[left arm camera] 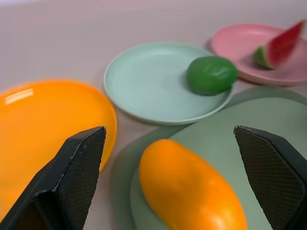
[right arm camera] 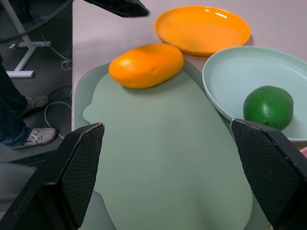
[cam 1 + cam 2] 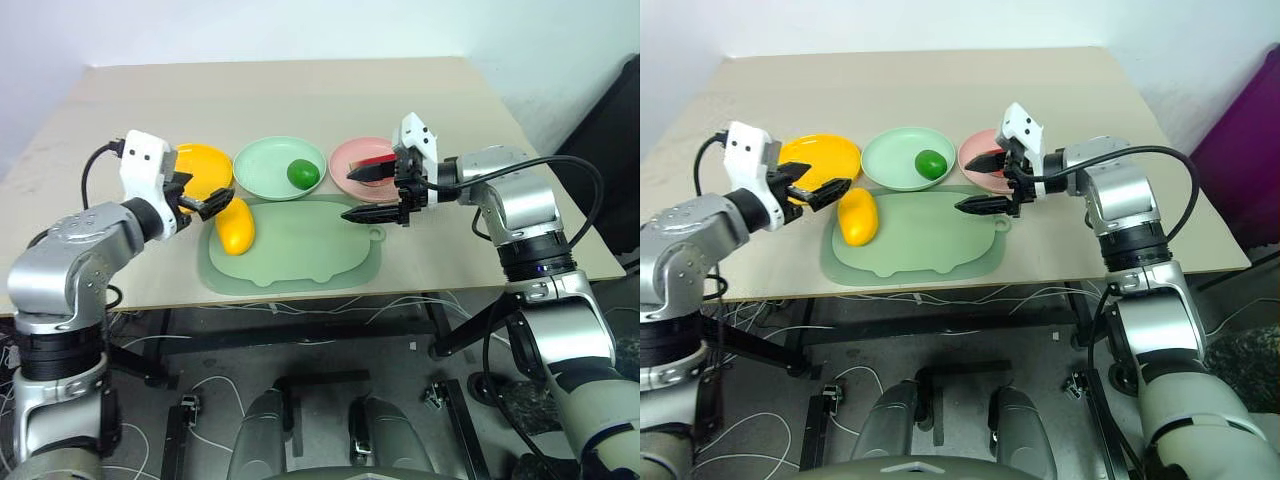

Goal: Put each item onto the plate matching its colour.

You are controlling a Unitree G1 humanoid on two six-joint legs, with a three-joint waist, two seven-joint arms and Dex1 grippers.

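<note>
Nearest the front edge of the table [image 3: 120, 270] lies the pale green mat [image 3: 300, 250], its handle tab toward the right side. The mango [image 3: 235, 226] lies on the mat's left end, tilted, its far tip close to the yellow plate [image 3: 203, 165] but not on it. The left gripper [image 3: 199, 201] hovers just left of the mango, over the gap between mat and yellow plate, its two black fingers spread wide and holding nothing; in the left wrist view the mango [image 1: 192, 189] sits between and just beyond the fingertips [image 1: 79, 167]. The right gripper [image 3: 372, 192] hangs over the mat's far right corner, pointing left across the mat, its fingers likewise wide apart and empty; one finger sits over the near rim of the pink plate, the other over the mat beside the tab. Behind the mat, three plates stand in a row along the middle of the table: the yellow plate at the left, bare; the green plate [image 3: 270, 165] in the centre, just touching or nearly touching the mat's far edge, with the lime [image 3: 303, 174] resting on its right-hand part; and the pink plate [image 3: 350, 152] at the right, carrying the watermelon [image 1: 280, 45], which lies on it with the rind toward the green plate. A person's shoes [image 2: 33, 120] stand on the floor beyond the table's front edge.
</note>
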